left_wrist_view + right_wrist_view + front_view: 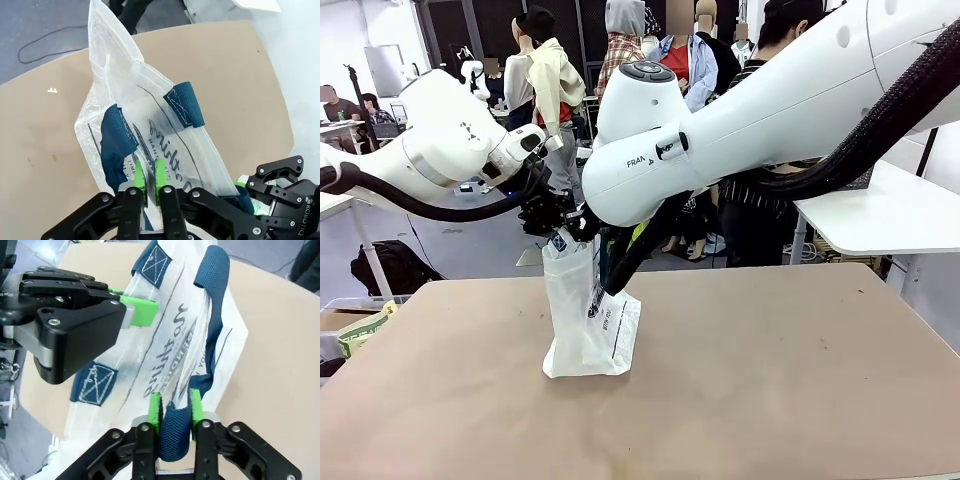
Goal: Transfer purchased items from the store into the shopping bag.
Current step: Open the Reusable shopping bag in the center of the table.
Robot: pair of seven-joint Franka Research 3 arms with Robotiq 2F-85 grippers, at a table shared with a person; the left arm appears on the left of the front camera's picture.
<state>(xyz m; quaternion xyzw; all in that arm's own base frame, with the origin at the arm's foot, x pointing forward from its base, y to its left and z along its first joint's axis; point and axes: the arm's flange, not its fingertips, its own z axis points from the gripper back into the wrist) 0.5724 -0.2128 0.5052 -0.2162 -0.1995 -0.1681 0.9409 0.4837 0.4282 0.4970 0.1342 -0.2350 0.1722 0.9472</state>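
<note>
The shopping bag, translucent white with black print, stands upright on the table's middle, its top held up by both grippers. In the left wrist view my left gripper is shut on the bag's thin top edge, between the two dark blue strap handles. In the right wrist view my right gripper is shut on one blue strap handle, with the left gripper pinching the film of the bag just beyond. The store is out of view, and the purchased items are partly in view in the bin off the table's left edge.
The brown table is bare around the bag. A pale green and yellow package lies off its left edge. A person stands at the far side behind my right arm. White tables stand at the right.
</note>
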